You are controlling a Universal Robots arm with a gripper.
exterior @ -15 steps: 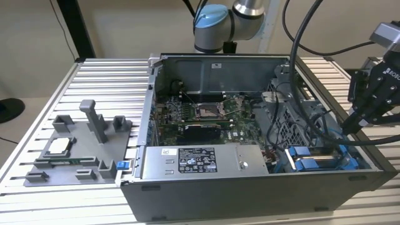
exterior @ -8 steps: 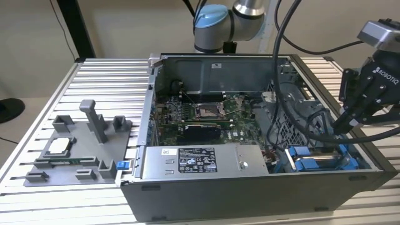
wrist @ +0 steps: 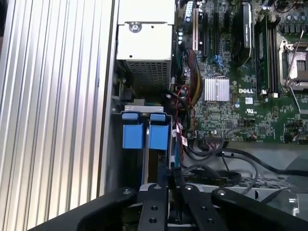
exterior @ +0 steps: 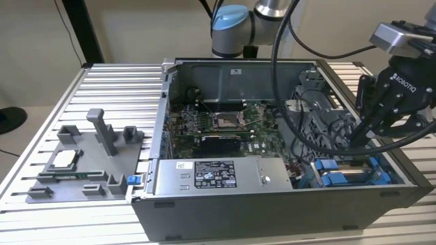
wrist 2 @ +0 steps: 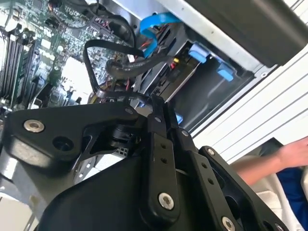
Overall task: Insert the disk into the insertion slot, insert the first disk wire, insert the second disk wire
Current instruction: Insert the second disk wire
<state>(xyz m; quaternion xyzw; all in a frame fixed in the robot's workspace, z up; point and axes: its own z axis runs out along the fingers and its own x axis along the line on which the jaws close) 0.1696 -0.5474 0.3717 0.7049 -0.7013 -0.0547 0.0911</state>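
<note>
My black gripper (exterior: 356,138) hangs inside the open computer case, at the exterior view's right, just above the insertion slot (exterior: 344,178), a grey bay with bright blue rails and tabs. In both wrist views the fingers (wrist: 162,185) are pressed together over the bay's blue tabs (wrist: 144,130). A black disk wire (wrist 2: 103,96) loops up and ends right at the fingertips (wrist 2: 155,108), so the gripper (wrist 2: 156,103) looks shut on its end. Blue frame parts lie in the slot (wrist 2: 207,91). I cannot make out the disk's metal face.
A silver power-supply box (exterior: 218,176) with a sticker sits at the case's front, and the motherboard (exterior: 225,122) lies behind it. A grey perforated cage (exterior: 320,112) and cable bundles crowd the gripper. A grey fixture (exterior: 81,163) stands on the ribbed table. A person's arm (wrist 2: 288,154) is nearby.
</note>
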